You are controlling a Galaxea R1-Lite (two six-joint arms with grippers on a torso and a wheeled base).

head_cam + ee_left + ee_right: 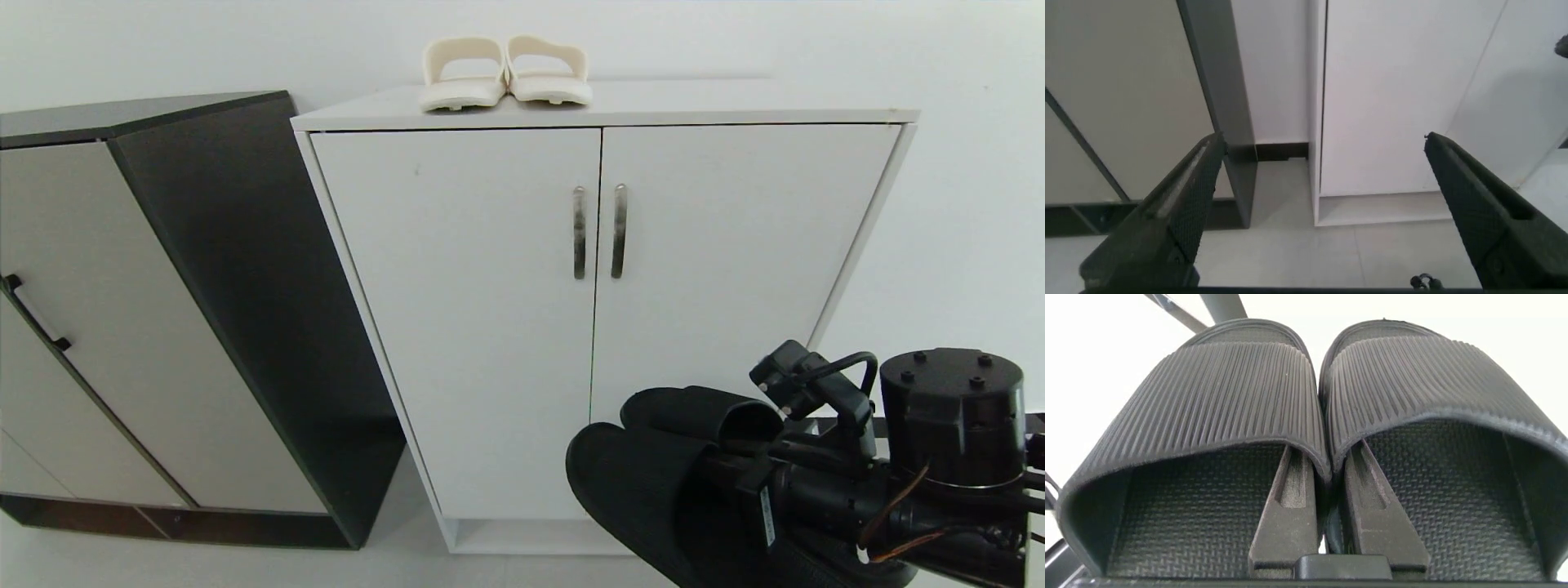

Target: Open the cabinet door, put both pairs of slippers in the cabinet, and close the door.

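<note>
Early stage. White cabinet (457, 327): both doors (735, 269) shut, handles (579, 233) untouched; interior hidden, contents cannot be told.

Cream slippers (506, 73) sit side by side on the cabinet top, near its front edge.

Black slippers (653, 465) are held low in front of the right-hand door. The right gripper (1323, 449) has one finger inside each slipper, pinching their adjoining walls together.

Left gripper (1323, 139) is spread and empty, low by the cabinet's left corner, beside the dark cabinet (245, 286).

Left to do: open a door, stow both pairs, close it.
</note>
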